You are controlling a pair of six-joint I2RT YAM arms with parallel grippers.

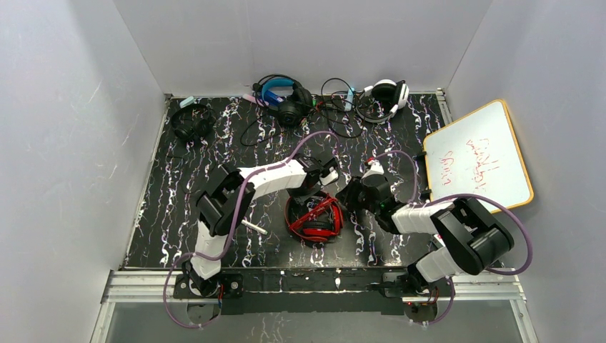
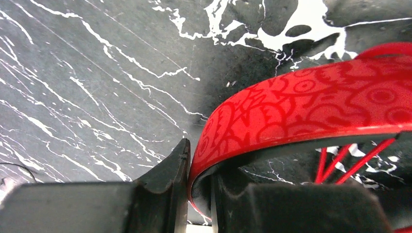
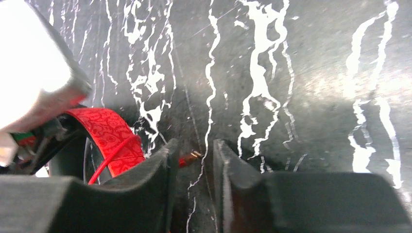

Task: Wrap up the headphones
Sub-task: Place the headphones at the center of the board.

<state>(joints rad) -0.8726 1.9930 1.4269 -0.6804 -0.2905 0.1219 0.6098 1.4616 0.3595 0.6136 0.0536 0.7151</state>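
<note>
The red headphones' [image 1: 314,218] headband [image 2: 301,107] is clamped by the left gripper [image 2: 199,167]. Beside it, the right gripper [image 3: 193,148] is narrowly parted.

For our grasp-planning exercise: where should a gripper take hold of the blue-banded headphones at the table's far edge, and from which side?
Probably the blue headband, approached from above. It is a thin arch that two fingers can straddle, unlike the bulky black earcups.

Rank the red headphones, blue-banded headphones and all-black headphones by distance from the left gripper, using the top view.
1. red headphones, centre, headband clamped in the left gripper.
2. blue-banded headphones, back centre.
3. all-black headphones, back left corner.
</note>
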